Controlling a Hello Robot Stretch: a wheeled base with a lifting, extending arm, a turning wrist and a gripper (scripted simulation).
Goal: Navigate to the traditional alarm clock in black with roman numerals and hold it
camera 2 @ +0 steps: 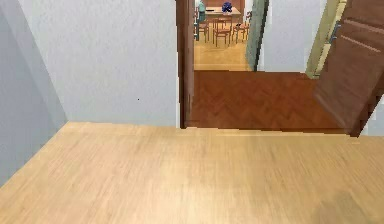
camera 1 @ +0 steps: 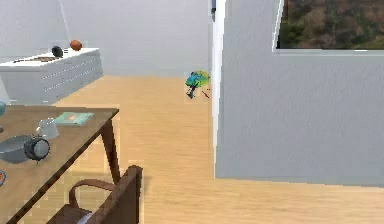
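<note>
Wood-floor room, search phase; next, turn toward table (camera 1: pixel 78 137) at lower left, check round dark object (camera 1: pixel 37 149) as possible clock; cannot tell jaw state.

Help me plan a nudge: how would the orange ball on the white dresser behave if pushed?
The orange ball looks round, so it would probably roll at a light push. It sits atop the white dresser, near one end, so it might well roll off.
</note>
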